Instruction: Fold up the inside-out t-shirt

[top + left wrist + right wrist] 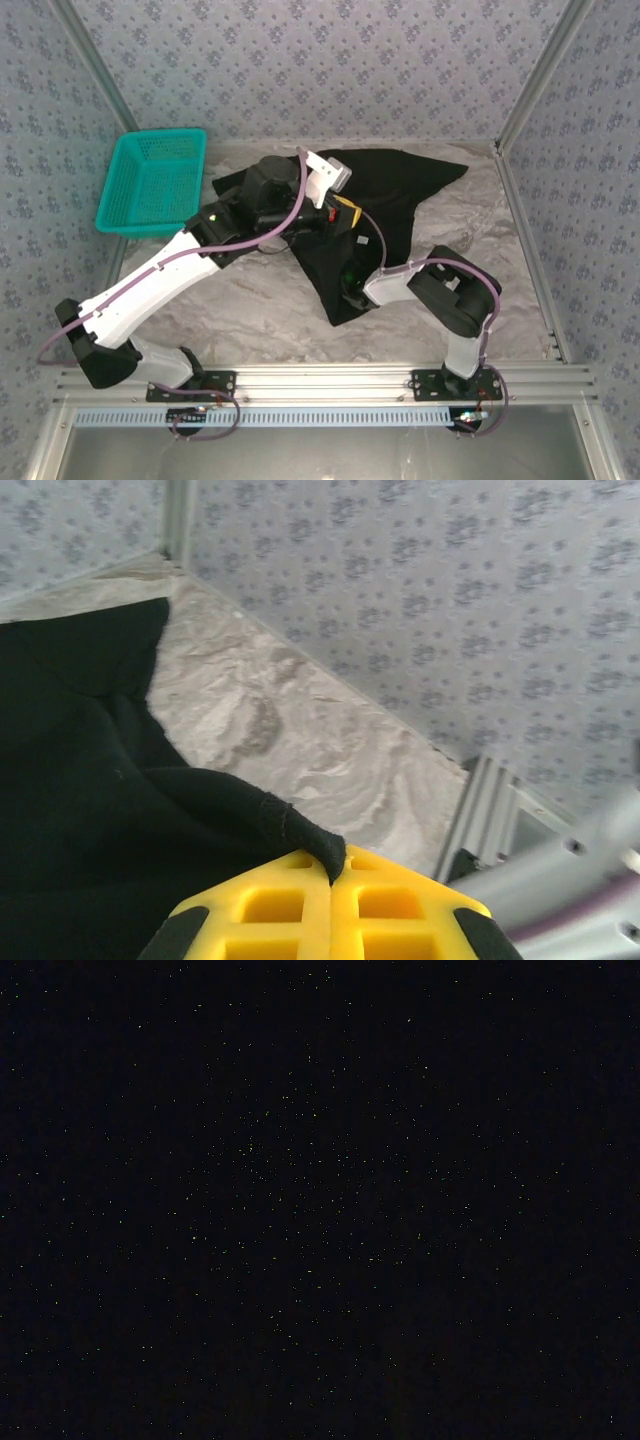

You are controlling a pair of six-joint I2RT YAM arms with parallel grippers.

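On the marbled table (260, 300), the black t-shirt (400, 185) sprawls rumpled toward the far side: limp, light cloth, likely best taken at hems. The left gripper (331, 875) pinches an edge fold; the right gripper (353, 280), amid cloth, hides its jaw state.

Overhead view down onto the table (250, 300); left wrist view close on the same t-shirt (80, 820).

Left tool (331, 868) closed tight, arm outstretched.
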